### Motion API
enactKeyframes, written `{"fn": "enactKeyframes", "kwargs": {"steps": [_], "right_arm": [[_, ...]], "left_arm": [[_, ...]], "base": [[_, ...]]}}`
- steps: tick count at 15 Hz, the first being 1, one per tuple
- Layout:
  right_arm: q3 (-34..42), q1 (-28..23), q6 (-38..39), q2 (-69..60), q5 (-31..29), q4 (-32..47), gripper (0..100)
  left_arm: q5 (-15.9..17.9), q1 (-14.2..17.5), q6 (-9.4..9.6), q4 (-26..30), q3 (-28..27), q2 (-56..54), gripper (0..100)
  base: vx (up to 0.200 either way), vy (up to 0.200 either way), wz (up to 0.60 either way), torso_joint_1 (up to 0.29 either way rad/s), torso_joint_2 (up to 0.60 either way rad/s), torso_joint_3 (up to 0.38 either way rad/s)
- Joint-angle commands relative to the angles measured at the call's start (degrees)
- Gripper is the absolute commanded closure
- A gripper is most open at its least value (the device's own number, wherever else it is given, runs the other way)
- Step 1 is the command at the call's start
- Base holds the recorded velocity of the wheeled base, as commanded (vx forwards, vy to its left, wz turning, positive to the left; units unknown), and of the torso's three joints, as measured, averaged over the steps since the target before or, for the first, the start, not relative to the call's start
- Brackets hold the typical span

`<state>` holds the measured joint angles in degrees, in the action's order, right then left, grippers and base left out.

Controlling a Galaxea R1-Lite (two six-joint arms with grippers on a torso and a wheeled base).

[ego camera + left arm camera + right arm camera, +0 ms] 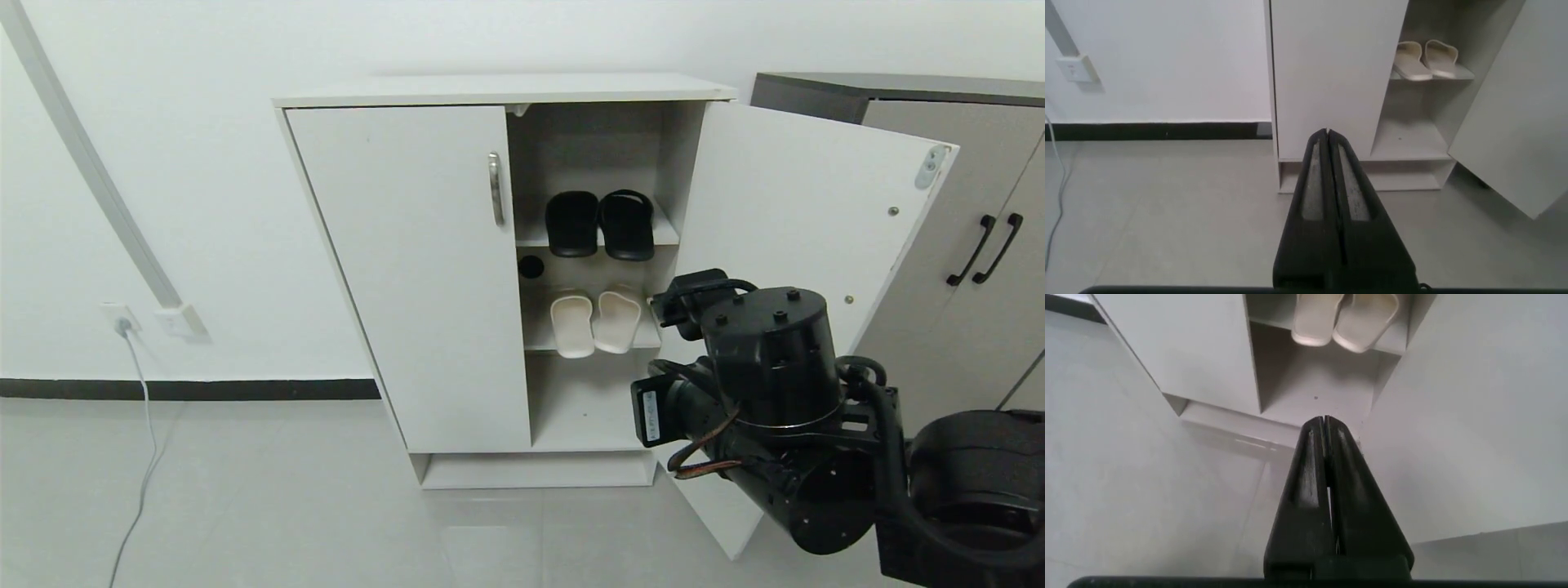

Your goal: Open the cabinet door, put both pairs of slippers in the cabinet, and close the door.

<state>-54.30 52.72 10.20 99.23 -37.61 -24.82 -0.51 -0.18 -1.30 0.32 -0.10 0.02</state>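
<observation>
Head view: the cabinet (498, 90) stands against the wall with its left door (408, 278) shut and its right door (800, 212) swung wide open, exposing the right-hand compartment. One black pair of slippers (600, 224) lies on the upper shelf of the cabinet and one white pair of slippers (594, 322) on the shelf below it, each pair side by side and pointing into the cabinet. Count: two pairs, four slippers, all inside; the cabinet's bottom level is bare. The right arm (767, 384) sits low in front of the open door's inner face, a position judged suited to getting behind that door and swinging it shut. A grey cupboard (955, 245) stands just beside the cabinet on the open-door side. Left wrist view: the left hand (1327, 135) is clenched, fingers pressed together on nothing, held above the floor well apart from the cabinet and facing its closed door; it is judged idle, kept out of the door's path. Right wrist view: the right hand (1325, 423) is likewise clenched and empty, close to the cabinet's base, beside the open door, below the white pair. Judgement: stowing is complete; only closing the right door is outstanding.
</observation>
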Motion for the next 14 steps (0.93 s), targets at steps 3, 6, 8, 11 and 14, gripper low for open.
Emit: {"fn": "enactKeyframes", "kwargs": {"steps": [3,6,8,11,14], "right_arm": [[0.1,-0.1,0.0,-0.2,0.0,-0.1,100],[0.0,-0.1,-0.1,-0.1,0.0,-0.1,100],[0.1,-0.1,-0.1,-0.1,0.0,-0.1,100],[0.1,-0.1,-0.1,-0.1,0.0,-0.1,100],[0.1,-0.1,-0.1,-0.1,0.0,-0.1,100]], "left_arm": [[0.1,0.1,-0.01,0.0,0.0,0.1,100],[0.0,0.0,-0.01,0.0,0.0,0.1,100],[0.0,0.0,-0.01,-0.1,0.0,0.1,100],[0.1,0.0,-0.01,0.0,0.0,0.1,100],[0.0,0.0,-0.01,0.0,0.0,0.1,100]], "base": [[0.000,0.000,0.00,0.006,-0.21,-0.343],[0.000,0.000,0.00,0.043,-0.54,-0.369],[0.000,0.000,0.00,0.093,-0.47,-0.361],[0.000,0.000,0.00,0.115,-0.46,-0.347],[0.000,0.000,0.00,0.141,-0.47,-0.325]]}}
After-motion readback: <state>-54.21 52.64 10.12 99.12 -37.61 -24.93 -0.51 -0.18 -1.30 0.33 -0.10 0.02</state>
